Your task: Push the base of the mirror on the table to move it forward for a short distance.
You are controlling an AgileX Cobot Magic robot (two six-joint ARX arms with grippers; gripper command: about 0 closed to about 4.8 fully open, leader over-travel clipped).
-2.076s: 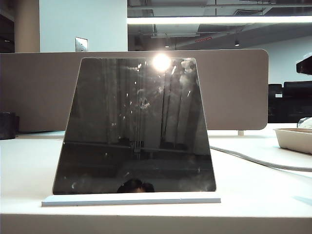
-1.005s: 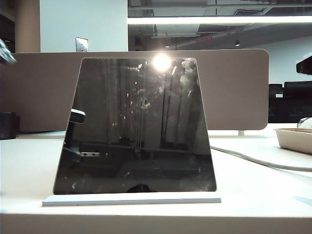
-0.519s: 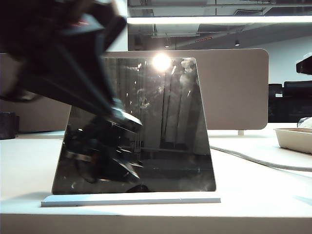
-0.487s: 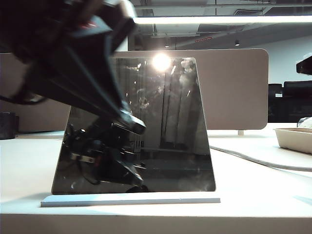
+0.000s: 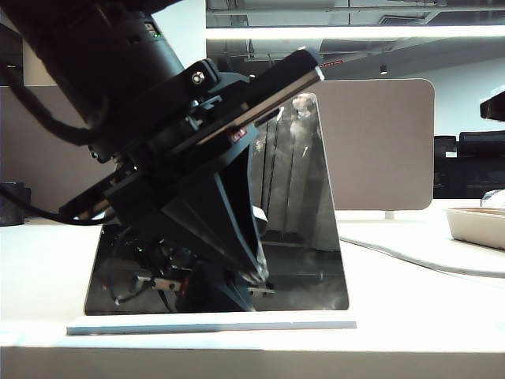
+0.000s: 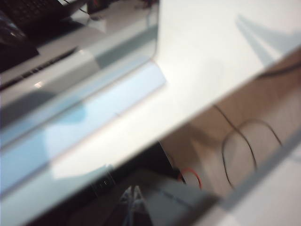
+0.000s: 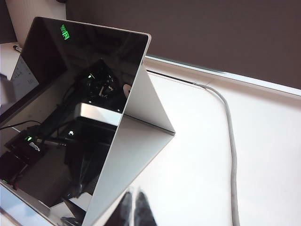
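I see the left gripper (image 5: pixel 256 272) low in front of the mirror (image 5: pixel 304 197), near the base (image 5: pixel 316 324) at the table's (image 5: pixel 410 316) front edge — contact unclear, jaw state I cannot tell. The right gripper (image 7: pixel 134 209) hangs beside the mirror, fingers close together. The push looks about to begin — the whole slide remains.

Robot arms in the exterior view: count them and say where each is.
2. A black arm reaches down from the upper left across the mirror, its tool near the base. Of the right arm only the gripper tip shows, at the right edge above the tray.
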